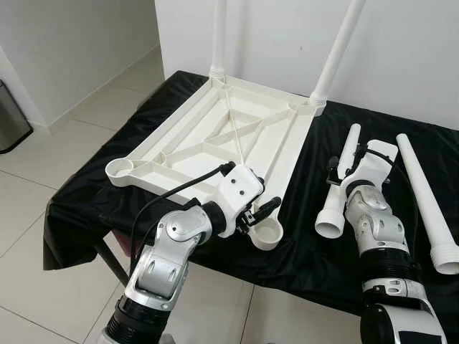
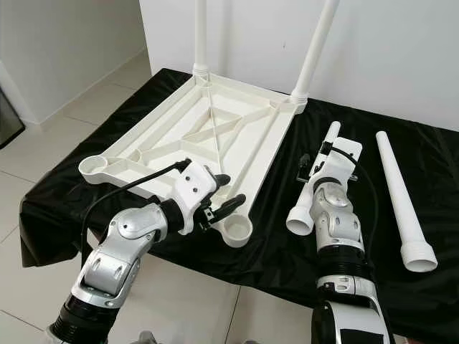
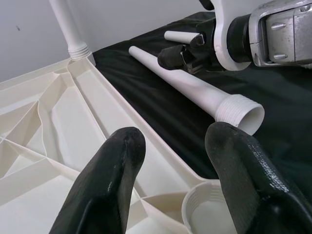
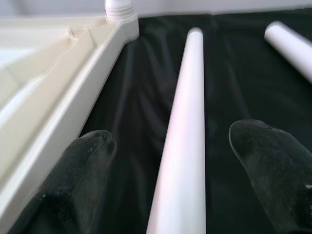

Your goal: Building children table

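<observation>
Both silver arms reach forward, bent at the elbow. The left gripper [image 1: 262, 212] points toward the right arm, its black fingers [image 3: 109, 185] spread apart. The right gripper [image 1: 343, 170] points ahead, fingers [image 4: 83, 165] spread wide.

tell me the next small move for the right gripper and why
Probably lower and close the right gripper on the loose leg: its fingers are open on either side of it. Two legs already stand in the upturned tabletop, and the near corner socket by the left gripper is empty.
</observation>
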Robot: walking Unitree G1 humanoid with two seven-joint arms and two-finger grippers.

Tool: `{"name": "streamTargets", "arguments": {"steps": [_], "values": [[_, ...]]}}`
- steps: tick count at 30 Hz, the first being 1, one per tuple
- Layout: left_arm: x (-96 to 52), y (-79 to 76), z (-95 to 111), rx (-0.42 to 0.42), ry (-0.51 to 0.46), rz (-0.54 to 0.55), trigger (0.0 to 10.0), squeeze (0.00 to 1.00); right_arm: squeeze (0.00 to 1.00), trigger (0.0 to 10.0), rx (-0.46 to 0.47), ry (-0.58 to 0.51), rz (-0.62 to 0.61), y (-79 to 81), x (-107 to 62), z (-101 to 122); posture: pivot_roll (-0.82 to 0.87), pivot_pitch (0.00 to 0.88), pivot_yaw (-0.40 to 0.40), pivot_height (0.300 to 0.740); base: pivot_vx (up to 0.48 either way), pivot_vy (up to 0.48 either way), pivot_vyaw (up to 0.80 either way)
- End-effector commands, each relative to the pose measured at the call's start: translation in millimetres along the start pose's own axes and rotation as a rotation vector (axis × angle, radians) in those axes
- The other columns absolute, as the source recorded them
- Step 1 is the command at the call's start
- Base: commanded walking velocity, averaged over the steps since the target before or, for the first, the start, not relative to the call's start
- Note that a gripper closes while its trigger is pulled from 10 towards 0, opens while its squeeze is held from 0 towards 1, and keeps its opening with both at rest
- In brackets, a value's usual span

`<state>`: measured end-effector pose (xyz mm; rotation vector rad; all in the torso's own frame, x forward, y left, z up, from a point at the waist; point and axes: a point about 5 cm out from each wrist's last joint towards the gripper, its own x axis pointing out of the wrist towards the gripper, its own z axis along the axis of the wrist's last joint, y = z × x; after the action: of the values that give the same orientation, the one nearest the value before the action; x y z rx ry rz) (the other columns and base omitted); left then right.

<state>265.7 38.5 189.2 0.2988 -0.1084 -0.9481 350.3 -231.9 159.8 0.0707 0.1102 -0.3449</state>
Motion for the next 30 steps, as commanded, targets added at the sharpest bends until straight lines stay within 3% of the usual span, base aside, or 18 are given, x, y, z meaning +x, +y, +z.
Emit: {"name": "streamTargets", "arguments": {"steps": [1, 11, 15, 17, 20, 25, 30], "values": [[-0.8, -3.2, 3, 0.017, -0.002, -0.037, 10.0, 0.00, 0.00, 10.0, 0.009, 0.084, -0.017, 1.2, 0.3, -14, -0.01, 0.000, -0.035, 0.740, 0.000, 0.000, 0.00], [-0.9, -0.6, 5, 0.018, 0.002, -0.029, 10.0, 0.00, 0.00, 10.0, 0.053, 0.252, -0.058, 11.9, -1.5, -32, -0.01, 0.000, -0.040, 0.740, 0.000, 0.000, 0.00], [0.0, -1.5, 6, 0.012, -0.003, -0.026, 10.0, 0.00, 0.00, 10.0, 0.076, 0.336, -0.100, 11.4, -1.7, -39, -0.01, 0.000, -0.042, 0.740, 0.000, 0.000, 0.00], [0.9, -2.4, 6, 0.006, -0.007, -0.019, 10.0, 0.00, 0.00, 10.0, 0.031, 0.409, -0.167, 8.4, -0.6, -43, -0.01, 0.000, -0.044, 0.740, 0.000, 0.000, 0.00], [1.0, -2.6, 6, 0.005, -0.007, -0.019, 10.0, 0.00, 0.00, 10.0, 0.026, 0.423, -0.175, 8.1, -0.4, -44, -0.01, 0.000, -0.045, 0.740, 0.000, 0.000, 0.00], [1.6, -3.2, 7, -0.003, -0.011, -0.010, 10.0, 0.00, 0.00, 10.0, 0.118, 0.536, -0.193, 9.8, 1.5, -47, -0.01, 0.000, -0.047, 0.740, 0.000, 0.000, 0.00], [2.0, -2.3, 7, -0.002, -0.011, -0.003, 10.0, 0.00, 0.00, 10.0, 0.109, 0.589, -0.244, 6.4, 3.5, -46, -0.01, 0.000, -0.051, 0.740, 0.000, 0.000, 0.00]]}}
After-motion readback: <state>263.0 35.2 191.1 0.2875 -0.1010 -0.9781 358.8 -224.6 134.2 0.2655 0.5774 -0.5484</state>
